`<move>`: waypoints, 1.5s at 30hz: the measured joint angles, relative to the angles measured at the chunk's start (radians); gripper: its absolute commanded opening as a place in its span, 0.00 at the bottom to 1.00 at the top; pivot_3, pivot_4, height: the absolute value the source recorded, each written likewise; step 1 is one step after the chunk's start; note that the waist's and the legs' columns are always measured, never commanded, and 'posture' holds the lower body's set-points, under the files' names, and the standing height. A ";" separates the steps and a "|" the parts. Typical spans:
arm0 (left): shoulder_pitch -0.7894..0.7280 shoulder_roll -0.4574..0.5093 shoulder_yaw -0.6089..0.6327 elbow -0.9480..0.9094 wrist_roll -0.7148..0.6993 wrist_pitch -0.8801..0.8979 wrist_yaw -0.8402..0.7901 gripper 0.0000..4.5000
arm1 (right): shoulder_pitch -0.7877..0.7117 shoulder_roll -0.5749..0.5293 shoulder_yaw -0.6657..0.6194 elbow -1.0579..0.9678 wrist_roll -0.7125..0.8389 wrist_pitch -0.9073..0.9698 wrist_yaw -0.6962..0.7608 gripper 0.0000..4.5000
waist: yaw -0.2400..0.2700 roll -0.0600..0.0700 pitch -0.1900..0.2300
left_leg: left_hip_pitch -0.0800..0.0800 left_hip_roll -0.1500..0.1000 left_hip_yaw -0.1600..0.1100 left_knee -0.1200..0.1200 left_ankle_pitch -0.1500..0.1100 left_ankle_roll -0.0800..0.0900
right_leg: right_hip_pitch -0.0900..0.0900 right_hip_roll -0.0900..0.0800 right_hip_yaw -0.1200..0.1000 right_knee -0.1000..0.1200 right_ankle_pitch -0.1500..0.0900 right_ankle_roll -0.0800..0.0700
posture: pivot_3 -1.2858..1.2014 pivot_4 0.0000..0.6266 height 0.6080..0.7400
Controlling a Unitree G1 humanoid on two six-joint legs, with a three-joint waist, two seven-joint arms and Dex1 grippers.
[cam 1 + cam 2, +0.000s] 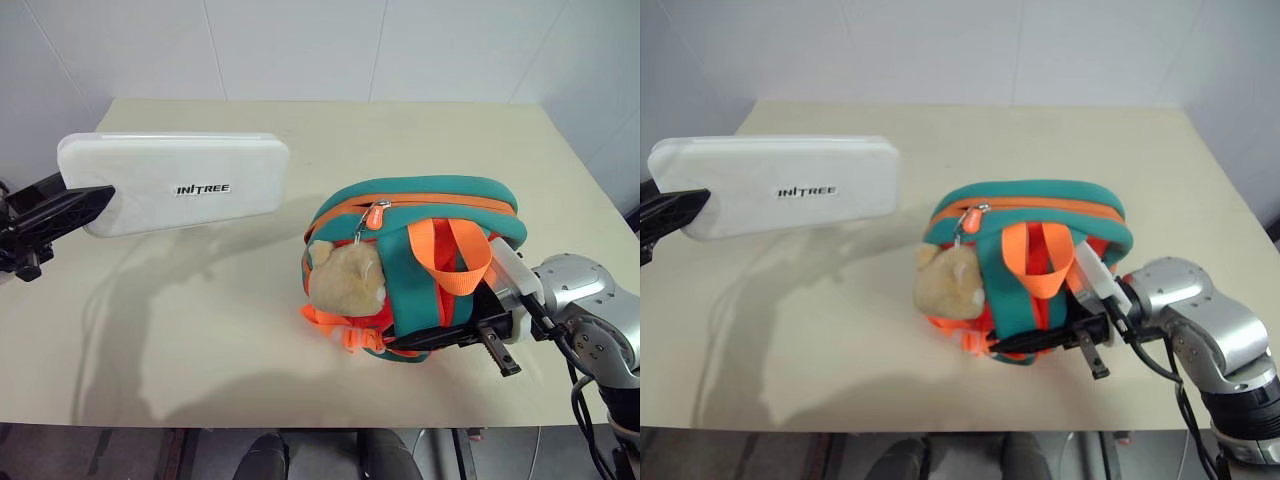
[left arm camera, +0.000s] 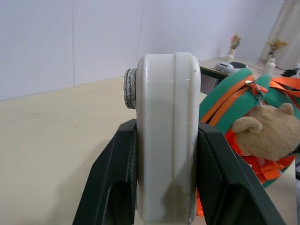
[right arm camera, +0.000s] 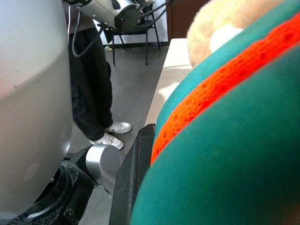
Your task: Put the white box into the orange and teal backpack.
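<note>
I saw the left tool clamped on one end of the box, holding it in the air above the table, left of the backpack and apart from it. The right tool was pinched shut on the backpack's teal strap; one fingertip was in view on the outside, the other hidden.

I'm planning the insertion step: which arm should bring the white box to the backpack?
Left, probably. The left tool already clamps the white box above the table, while the right tool is shut on the backpack, steadying it.
</note>
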 measured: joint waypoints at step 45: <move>-0.356 0.044 -0.543 0.004 0.215 -0.281 -0.276 0.29 | -0.074 0.094 0.052 0.092 -0.116 -0.062 0.010 0.11 | 0.000 0.000 0.000 | 0.001 0.002 0.000 0.006 -0.001 0.000 | 0.001 0.004 0.001 0.007 0.000 0.000 | 0.52 0.24 1.00</move>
